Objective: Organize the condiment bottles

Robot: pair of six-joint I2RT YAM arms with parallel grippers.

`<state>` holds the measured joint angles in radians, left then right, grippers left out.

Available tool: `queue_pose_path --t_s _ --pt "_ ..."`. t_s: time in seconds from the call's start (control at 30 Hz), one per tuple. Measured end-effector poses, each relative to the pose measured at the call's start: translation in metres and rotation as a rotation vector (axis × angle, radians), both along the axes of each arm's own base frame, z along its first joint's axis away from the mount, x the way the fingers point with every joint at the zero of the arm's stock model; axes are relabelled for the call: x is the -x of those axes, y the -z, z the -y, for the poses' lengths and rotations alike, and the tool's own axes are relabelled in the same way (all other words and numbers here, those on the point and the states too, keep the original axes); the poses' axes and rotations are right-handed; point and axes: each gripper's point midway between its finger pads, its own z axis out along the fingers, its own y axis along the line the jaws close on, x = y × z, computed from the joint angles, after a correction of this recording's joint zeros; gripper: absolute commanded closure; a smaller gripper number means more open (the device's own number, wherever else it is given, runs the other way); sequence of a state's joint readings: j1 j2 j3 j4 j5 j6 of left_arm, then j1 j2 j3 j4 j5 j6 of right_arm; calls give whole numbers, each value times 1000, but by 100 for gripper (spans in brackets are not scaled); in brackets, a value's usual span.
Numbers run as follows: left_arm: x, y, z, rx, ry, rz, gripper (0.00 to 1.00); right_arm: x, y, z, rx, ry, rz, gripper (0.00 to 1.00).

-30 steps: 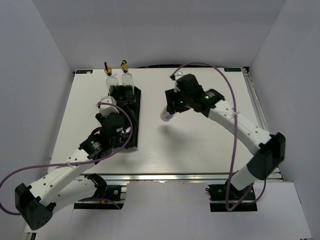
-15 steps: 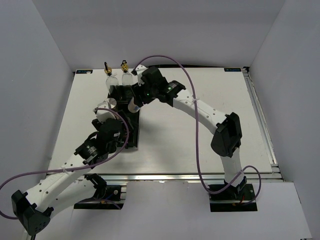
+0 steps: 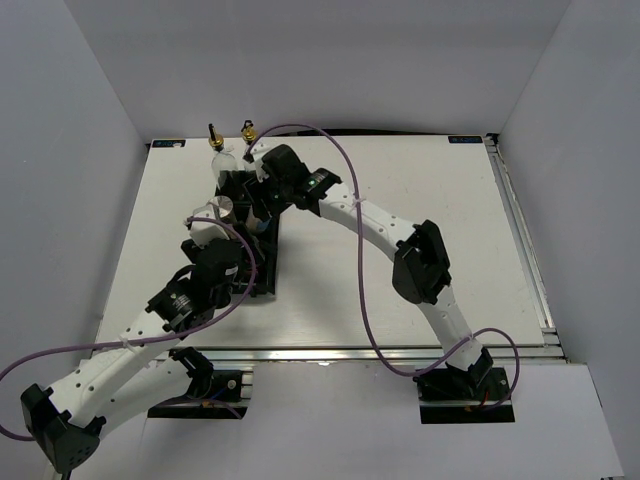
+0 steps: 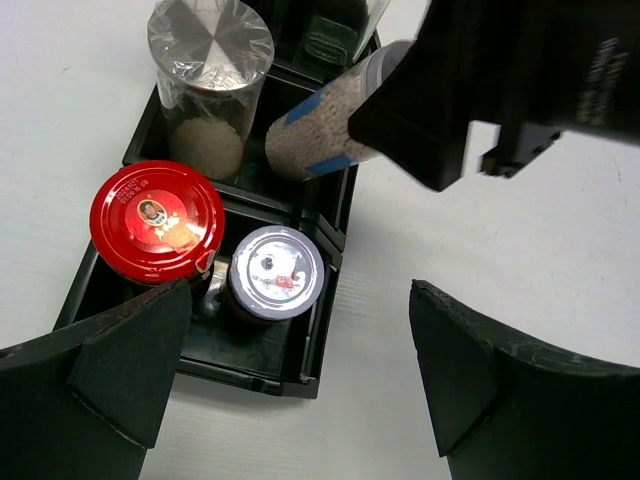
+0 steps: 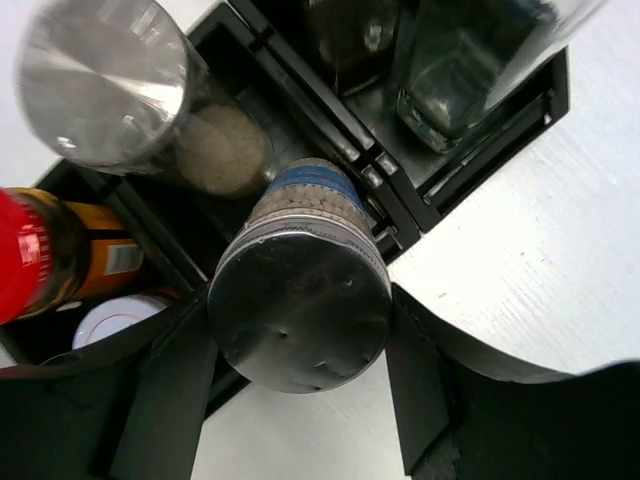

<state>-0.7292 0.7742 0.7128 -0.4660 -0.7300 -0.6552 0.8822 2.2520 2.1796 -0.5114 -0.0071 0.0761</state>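
From above, my right end effector (image 3: 262, 200) reaches over the black tray (image 3: 270, 283), far left on the counter. Left wrist: my left end effector (image 4: 290, 345) hangs spread and empty. Right wrist: I clamp the blue-white shaker (image 5: 300, 300) by its sides, tilted above the tray. It looks rigid, slick and probably light.

- A white table (image 3: 400, 280), flat and matte, enclosed by pale walls on its left, far and right sides;
- a silver metal rail (image 3: 330, 352) running along its near edge;
- a black plastic compartment tray (image 4: 250, 376) lying directly on the tabletop, in the left half, its long side running from near to far, its far end close to the table's far edge;
- the right half of the surface showing plain white.
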Motion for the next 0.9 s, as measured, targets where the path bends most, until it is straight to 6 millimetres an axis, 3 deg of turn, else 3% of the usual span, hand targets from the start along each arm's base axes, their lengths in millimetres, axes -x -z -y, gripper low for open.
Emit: queue_pose_path --t_s 0.07,0.1,0.17,0.2,0.57,0.7,0.83,0.9 --pt "0 -1 -1 -1 -5 3 2 -2 13 -4 21 5 -3 85" --pt "0 -1 -1 -2 -7 3 2 -3 19 -7 30 7 -3 66" --pt "-1 -1 -2 -4 -12 5 2 -3 28 -10 42 11 -1 41" --pt "-1 -1 -2 -4 -13 6 2 -4 25 -12 36 13 6 12" --pt "0 -6 -6 3 -27 24 2 -10 12 -16 6 27 47 11" --pt "0 -8 -7 8 -31 32 2 -5 -8 -11 -19 18 62 11" --pt "0 -9 -7 10 -32 36 2 3 -53 15 -81 34 100 11" --pt "-1 -10 -7 12 -34 39 2 8 -73 47 -116 65 110 11"
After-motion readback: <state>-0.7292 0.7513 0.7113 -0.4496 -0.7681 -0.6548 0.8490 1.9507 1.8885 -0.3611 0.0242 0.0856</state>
